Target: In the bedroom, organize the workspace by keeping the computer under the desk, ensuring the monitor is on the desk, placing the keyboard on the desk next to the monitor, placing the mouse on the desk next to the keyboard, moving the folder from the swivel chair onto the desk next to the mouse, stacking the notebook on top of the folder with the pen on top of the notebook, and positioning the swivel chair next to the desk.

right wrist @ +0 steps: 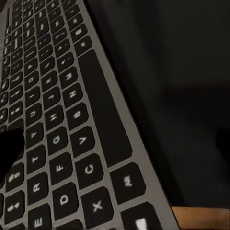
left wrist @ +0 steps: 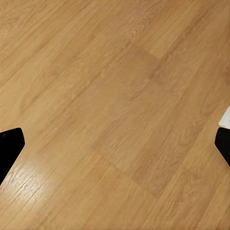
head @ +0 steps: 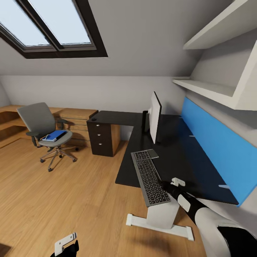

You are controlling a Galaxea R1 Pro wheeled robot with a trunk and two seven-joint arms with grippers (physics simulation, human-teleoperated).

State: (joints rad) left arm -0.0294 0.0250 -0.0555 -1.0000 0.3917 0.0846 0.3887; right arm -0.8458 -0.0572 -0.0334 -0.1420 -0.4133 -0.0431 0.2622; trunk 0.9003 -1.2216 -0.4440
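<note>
The keyboard (head: pixel 150 176) lies lengthwise along the black desk (head: pixel 178 157), its near end at the desk's edge. My right gripper (head: pixel 166 186) hovers open beside that near end. Up close, the keyboard (right wrist: pixel 57 120) sits under one dark fingertip (right wrist: pixel 9 148). The monitor (head: pixel 155 117) stands edge-on behind the keyboard. A small dark mouse (head: pixel 93 119) rests on the desk's far left corner. The blue folder (head: pixel 55 135) lies on the swivel chair (head: pixel 44 130), which is well left of the desk. My left gripper (left wrist: pixel 115 143) is open over bare floor. The computer, notebook and pen are out of view.
A flat grey square (head: pixel 153 154) lies beside the keyboard's far end. The black drawer unit (head: pixel 101 139) stands under the desk's left wing, and the white pedestal leg (head: pixel 160 217) under the near end. White shelves (head: pixel 210 89) hang over the blue back panel (head: pixel 214 146). Low wooden shelving (head: pixel 76 117) lines the far wall.
</note>
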